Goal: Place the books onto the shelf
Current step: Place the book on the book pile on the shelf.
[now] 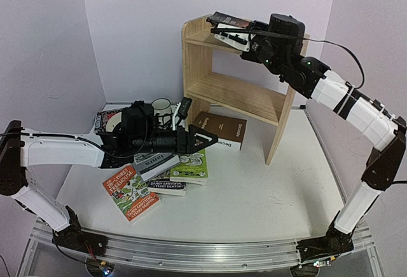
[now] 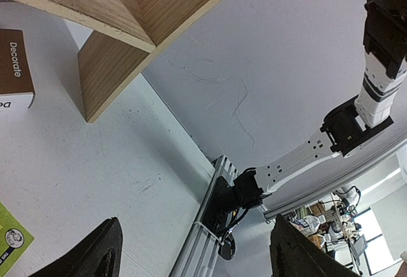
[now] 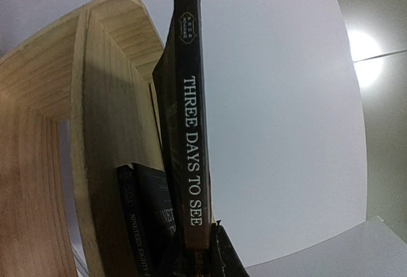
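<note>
top: overhead, facing down | left wrist: low, tilted | right wrist: close | all share shelf (image 1: 235, 93)

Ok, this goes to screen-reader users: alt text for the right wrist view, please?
A dark book, Three Days to See, stands centre frame, spine toward the camera, its lower end pinched in the jaws of the right gripper. The pine shelf is at left, a second dark book between them.

White mug (image 1: 161, 105), patterned mat (image 1: 100, 119), white table (image 1: 254, 188), aluminium rail (image 1: 203, 253)
</note>
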`<state>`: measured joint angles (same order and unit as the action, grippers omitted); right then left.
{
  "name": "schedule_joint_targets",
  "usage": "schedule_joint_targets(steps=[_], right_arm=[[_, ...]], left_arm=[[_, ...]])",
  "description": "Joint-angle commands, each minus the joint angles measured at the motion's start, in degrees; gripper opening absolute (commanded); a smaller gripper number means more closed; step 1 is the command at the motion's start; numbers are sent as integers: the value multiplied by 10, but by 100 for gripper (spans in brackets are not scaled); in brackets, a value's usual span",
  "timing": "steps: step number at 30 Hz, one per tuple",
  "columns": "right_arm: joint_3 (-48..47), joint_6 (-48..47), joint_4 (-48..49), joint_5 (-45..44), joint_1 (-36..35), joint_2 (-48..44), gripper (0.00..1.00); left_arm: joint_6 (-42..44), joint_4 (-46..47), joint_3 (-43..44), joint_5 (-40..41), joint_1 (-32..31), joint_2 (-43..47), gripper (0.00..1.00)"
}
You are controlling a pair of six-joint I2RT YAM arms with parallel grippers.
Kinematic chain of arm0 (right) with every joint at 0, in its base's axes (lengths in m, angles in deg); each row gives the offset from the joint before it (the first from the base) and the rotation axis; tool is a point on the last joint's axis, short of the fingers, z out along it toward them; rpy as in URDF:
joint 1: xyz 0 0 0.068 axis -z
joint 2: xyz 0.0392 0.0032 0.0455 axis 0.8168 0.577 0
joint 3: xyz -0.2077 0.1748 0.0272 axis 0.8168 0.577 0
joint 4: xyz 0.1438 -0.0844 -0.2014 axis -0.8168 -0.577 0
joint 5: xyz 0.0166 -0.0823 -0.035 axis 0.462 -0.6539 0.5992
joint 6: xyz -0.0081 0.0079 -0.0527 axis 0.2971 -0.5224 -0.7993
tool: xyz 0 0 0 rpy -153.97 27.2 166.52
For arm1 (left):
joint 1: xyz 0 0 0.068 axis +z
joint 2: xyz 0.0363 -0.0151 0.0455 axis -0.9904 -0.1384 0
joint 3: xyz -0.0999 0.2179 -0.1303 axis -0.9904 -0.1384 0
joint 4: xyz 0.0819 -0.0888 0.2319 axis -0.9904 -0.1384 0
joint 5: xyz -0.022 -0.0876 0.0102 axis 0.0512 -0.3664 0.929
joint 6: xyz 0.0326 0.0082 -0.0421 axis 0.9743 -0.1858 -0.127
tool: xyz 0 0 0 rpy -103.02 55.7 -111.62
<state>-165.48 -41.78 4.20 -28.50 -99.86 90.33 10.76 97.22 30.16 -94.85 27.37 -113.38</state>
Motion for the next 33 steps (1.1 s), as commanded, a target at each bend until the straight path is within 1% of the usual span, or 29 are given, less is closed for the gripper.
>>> schedule_joint_targets(steps=[1,9,15,33], right_arm=[[-79,-60,45,-87,-3,14,2],[-83,-87,37,-128,-4,30,2],[-80,-79,31,-129,-1,24,3],[-143,-84,-2,-155,35,77,5]], left_arm=[[5,11,20,-5,2,14,81],[5,11,13,-5,2,20,81],[5,10,8,-4,3,28,81],[4,10,-3,-1,2,43,81]])
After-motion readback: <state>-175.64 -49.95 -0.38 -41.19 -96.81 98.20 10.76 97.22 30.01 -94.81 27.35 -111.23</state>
